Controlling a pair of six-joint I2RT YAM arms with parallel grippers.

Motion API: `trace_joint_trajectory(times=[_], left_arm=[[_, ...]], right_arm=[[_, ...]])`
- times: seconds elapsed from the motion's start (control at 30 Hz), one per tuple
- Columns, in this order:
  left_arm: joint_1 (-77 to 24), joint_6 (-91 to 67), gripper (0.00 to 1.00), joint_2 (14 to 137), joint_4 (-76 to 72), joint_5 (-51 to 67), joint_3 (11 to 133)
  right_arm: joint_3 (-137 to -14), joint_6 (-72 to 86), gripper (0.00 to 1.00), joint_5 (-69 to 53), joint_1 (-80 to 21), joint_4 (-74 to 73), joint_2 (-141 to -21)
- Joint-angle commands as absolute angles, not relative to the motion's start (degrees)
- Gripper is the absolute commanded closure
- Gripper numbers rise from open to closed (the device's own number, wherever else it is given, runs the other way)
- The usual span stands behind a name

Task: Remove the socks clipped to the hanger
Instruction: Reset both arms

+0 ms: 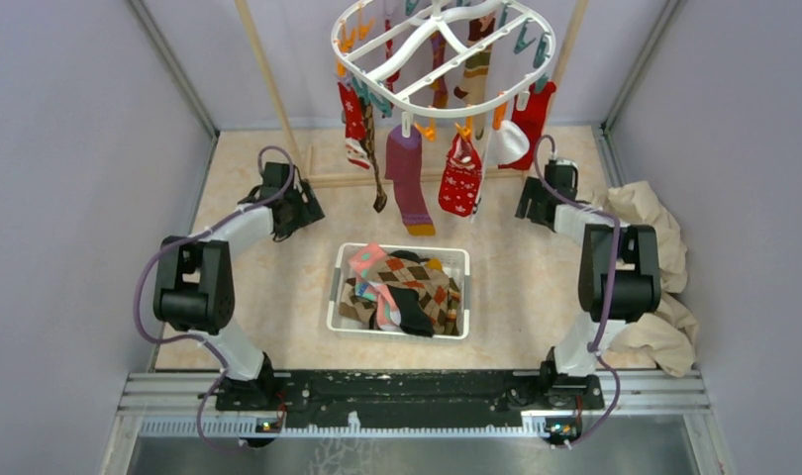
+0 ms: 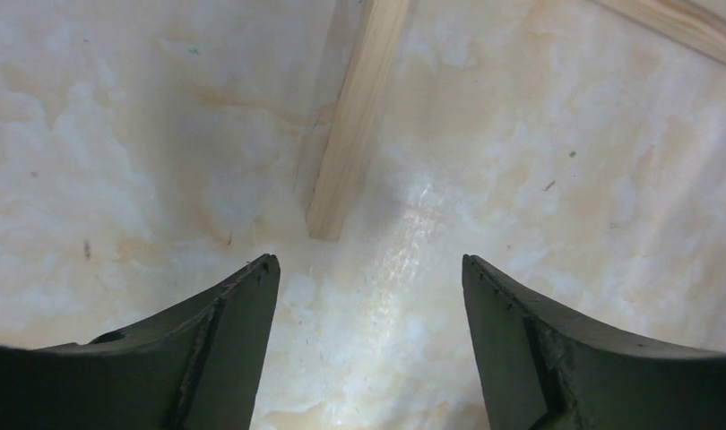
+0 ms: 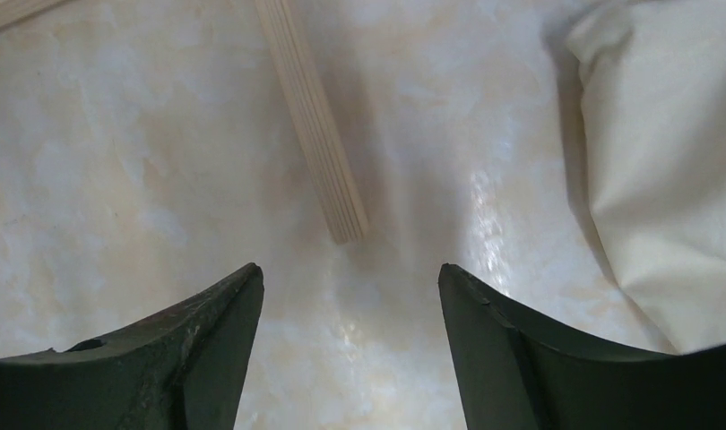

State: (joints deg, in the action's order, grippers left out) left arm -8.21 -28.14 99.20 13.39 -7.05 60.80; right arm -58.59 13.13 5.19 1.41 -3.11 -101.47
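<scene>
The white oval hanger (image 1: pixel 417 59) hangs at the top centre with several socks clipped under it, among them a purple sock (image 1: pixel 409 178), a red patterned sock (image 1: pixel 461 176) and a red-and-white sock (image 1: pixel 521 124). My left gripper (image 1: pixel 306 210) is low over the table, left of the hanging socks; its jaws are open with nothing between them (image 2: pixel 367 269). On the right, below the red-and-white sock, my right gripper (image 1: pixel 529 203) is also open and empty (image 3: pixel 350 273). Neither gripper touches a sock.
A white basket (image 1: pixel 336 297) with several loose socks sits mid-table between the arms. Wooden poles (image 1: pixel 268 74) of a rack stand behind, their feet (image 2: pixel 346 170) (image 3: pixel 319 134) on the table ahead of each gripper. A cream cloth (image 1: pixel 654 237) lies bunched at the right.
</scene>
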Motion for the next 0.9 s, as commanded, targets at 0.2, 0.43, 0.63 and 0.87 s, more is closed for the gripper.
trace_joint_trajectory(times=[0.2,0.43,0.63,0.87], left_arm=[[-7.8,-26.7,0.01,84.2,18.6,-7.8,56.0],[-7.8,-25.9,0.01,73.6,15.3,-7.0,50.4],[-8.4,-22.9,0.01,62.2,2.9,-2.1,41.2],[-8.4,-17.3,0.01,57.7,-11.9,-3.9,32.4]], right_arm=[[-51.4,16.6,0.02,7.8,1.1,-4.7,-80.9],[-38.3,12.7,0.01,7.8,0.6,5.2,-63.0],[-29.8,10.8,0.01,8.0,0.5,13.5,-49.9],[-24.5,11.9,0.01,8.0,0.4,20.5,-48.5]])
